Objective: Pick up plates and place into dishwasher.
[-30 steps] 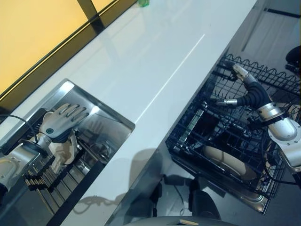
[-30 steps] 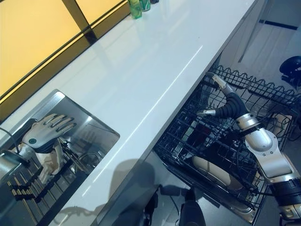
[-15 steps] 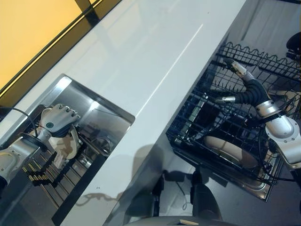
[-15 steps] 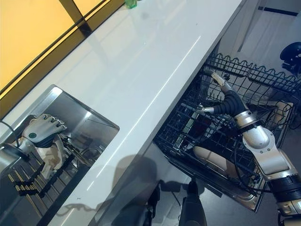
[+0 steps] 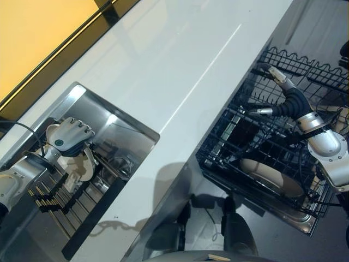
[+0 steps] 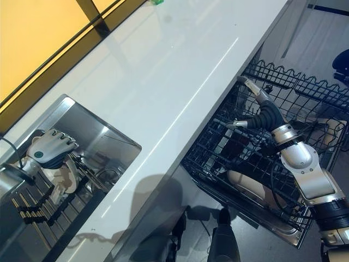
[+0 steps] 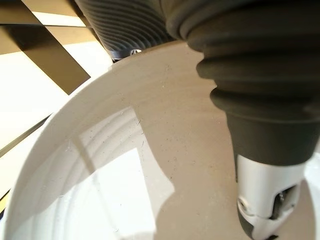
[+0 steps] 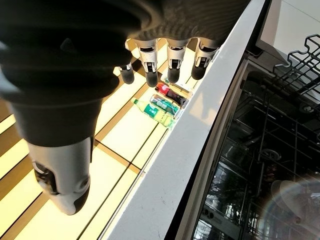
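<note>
While left hand (image 5: 70, 137) grips one plate (image 5: 83, 165).

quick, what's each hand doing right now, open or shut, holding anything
Left hand: shut on a plate at the sink's rack.
Right hand: open, holding nothing, fingers straight over the dishwasher rack.

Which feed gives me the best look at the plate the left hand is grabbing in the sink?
The left wrist view: the plate shows its pale inner surface and rim, with the left hand's thumb on it. Both eye views show a sliver of it below the curled fingers, standing in the sink.
</note>
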